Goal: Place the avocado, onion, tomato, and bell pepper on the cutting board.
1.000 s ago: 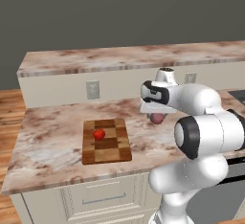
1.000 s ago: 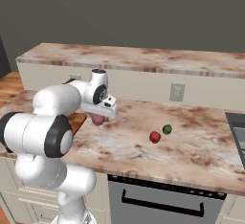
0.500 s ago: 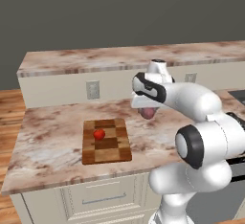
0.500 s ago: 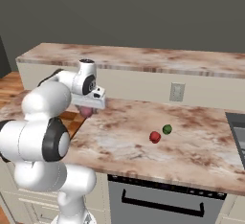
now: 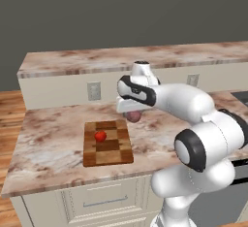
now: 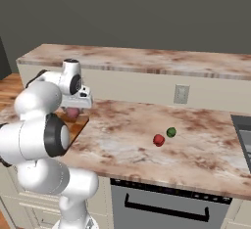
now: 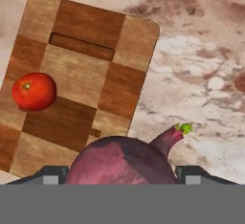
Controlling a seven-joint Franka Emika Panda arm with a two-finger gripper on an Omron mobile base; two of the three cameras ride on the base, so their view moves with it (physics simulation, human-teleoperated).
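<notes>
Onion in the pincer, arriving above the right edge of the cutting board

You are carrying the onion (image 7: 122, 161) between the widely spread jaws of the gripper (image 5: 133, 116), closed on it, just beside the right edge of the cutting board (image 5: 107, 159), while the tomato (image 5: 100, 136) is already lying on the board's left half; the bell pepper (image 6: 158, 140) and the avocado (image 6: 171, 132) are waiting close together in the middle of the counter (image 6: 206, 149). The onion is looking firm, round and smooth, so I am judging it can slip or roll; holding across its widest part seems safest. The arm is covering the board's near right corner in the right base view, and the fingertips are partly hiding the onion.
</notes>
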